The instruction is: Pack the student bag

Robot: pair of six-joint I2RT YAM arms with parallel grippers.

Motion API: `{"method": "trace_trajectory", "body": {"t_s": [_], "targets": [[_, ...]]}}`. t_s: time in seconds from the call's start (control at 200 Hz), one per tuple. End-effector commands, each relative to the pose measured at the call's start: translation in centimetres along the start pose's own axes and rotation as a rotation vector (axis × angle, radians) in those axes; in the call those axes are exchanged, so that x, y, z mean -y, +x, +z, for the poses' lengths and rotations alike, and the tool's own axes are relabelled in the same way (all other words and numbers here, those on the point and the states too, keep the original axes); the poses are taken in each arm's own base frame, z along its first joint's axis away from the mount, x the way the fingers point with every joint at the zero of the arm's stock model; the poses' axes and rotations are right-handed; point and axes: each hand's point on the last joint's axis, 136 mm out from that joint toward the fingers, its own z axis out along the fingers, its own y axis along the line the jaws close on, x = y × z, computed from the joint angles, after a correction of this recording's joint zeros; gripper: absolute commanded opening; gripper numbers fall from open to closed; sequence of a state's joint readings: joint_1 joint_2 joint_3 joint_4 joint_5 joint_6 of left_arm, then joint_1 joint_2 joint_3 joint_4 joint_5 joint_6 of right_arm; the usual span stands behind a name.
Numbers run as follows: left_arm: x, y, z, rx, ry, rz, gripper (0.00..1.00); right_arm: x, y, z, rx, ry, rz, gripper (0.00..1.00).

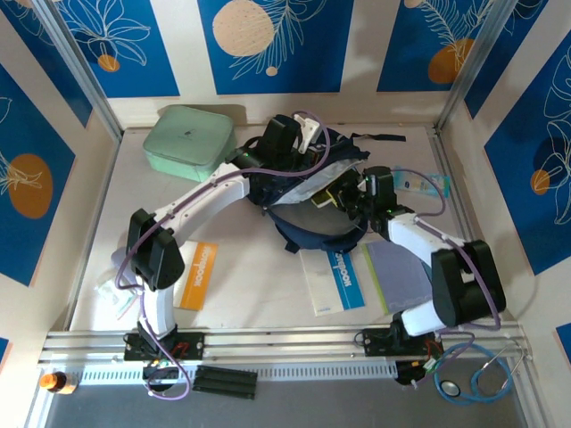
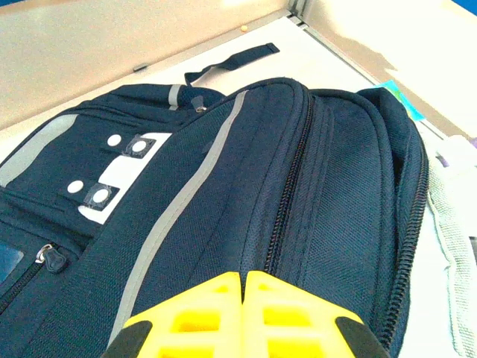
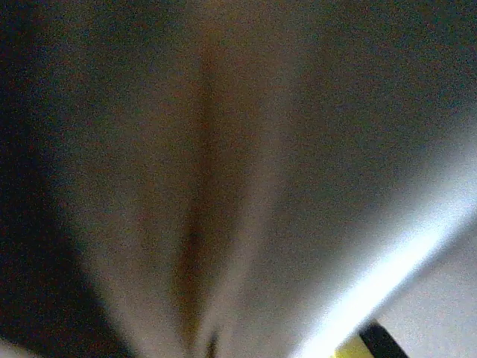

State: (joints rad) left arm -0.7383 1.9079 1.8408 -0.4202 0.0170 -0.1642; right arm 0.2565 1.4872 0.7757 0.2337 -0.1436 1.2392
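Fingers on the left arm [image 2: 201, 317] are pressed together right at the student bag [image 2: 246, 171], right fingers [image 3: 349, 349] are slightly apart; I'd slide things inside slowly

Mint-green case [image 1: 189, 141], orange booklet [image 1: 197, 275], blue-white booklet [image 1: 332, 278], grey notebook [image 1: 399, 275], stethoscope [image 1: 477, 374]

Student bag [image 1: 303, 225]: on the table, middle, toward the back.
Case [image 1: 189, 141]: back left corner, left of the bag.
Left booklet [image 1: 198, 275]: front left of the bag, well apart from it.
Middle booklet [image 1: 332, 278]: on the table just before the bag.
Pad [image 1: 399, 274]: just right of the middle booklet.
Stethoscope [image 1: 477, 374]: near right corner, before the table's front rail.
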Motion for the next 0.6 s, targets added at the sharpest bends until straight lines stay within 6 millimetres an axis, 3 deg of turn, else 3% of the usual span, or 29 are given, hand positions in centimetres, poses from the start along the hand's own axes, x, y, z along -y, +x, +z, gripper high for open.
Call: {"method": "trace_trajectory", "body": {"t_s": [0.0,0.305,0.595], "targets": [[1.0,-4.6,-2.0,0.137,0.020,-0.017,0.00,-2.7,-1.1,2.1,0.028,-0.076,-0.020,0.00],[1.6,-5.0,-2.0,0.129,0.056,-0.072,0.00,-0.1,-2.5,6.6,0.048,0.063,0.062,0.00],[1.0,-4.8,-1.7,0.124,0.038,-0.070,0.00,-1.7,-2.3,9.7,-0.023,-0.027,0.034,0.16]]}}
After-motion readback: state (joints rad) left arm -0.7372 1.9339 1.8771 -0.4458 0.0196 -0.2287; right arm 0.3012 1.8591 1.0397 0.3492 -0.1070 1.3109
